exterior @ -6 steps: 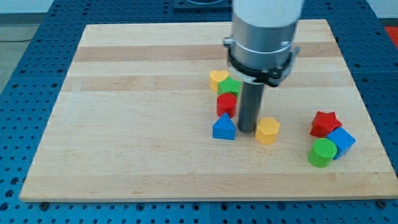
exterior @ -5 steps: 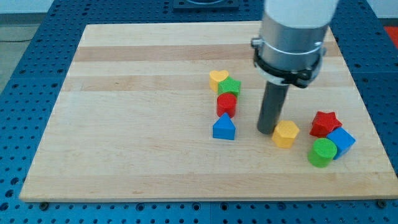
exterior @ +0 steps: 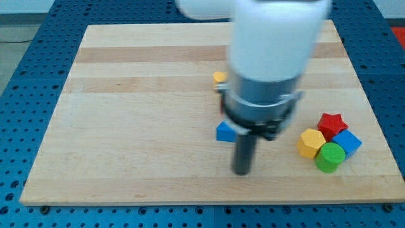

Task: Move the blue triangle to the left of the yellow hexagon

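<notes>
The tip [exterior: 242, 171] was pictured low on the tabletop [exterior: 126, 126], bare and holding nothing, just below the blue triangle [exterior: 224, 132]. The yellow hexagon [exterior: 309, 142] was seen well to the right, touching the green cylinder [exterior: 329, 156] and red star [exterior: 331, 123]. A hasty sweep could knock the triangle off course. The arm was held upright, hiding blocks behind.

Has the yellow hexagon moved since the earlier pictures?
Yes. The yellow hexagon has slid toward the view's right, away from the blue triangle, and now sits against the red star and green cylinder.
</notes>
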Controlling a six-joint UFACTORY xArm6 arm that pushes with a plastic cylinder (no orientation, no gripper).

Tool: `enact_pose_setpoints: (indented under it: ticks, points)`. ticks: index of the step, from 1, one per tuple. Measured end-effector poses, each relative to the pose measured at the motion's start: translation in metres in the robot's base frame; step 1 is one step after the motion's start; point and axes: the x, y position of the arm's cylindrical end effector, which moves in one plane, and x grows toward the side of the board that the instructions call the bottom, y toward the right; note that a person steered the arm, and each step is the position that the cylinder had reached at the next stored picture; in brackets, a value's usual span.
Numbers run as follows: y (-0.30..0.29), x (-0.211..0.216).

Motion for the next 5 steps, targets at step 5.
enact_pose_setpoints:
  ticks: [5]
  points:
    - [0.055, -0.072]
